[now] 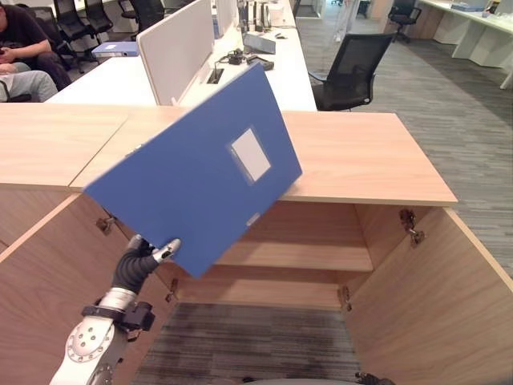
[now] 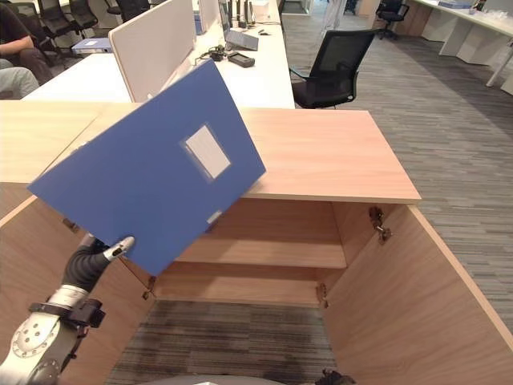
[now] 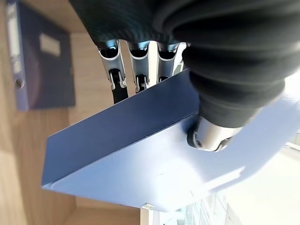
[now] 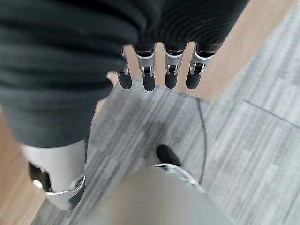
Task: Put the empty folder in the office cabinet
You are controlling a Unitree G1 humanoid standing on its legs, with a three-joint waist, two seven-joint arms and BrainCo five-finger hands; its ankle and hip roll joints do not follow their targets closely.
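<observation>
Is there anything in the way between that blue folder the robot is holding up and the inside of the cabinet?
Nothing visible blocks it. The left hand holds the folder tilted above the cabinet, whose doors stand open on a shelf. The left wrist view shows another folder standing inside against a wall, apart from the held one.

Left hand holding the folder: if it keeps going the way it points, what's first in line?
Likely the open cabinet: the left hand, pinching the blue folder, points into it, toward another folder inside. Depth unclear.
</observation>
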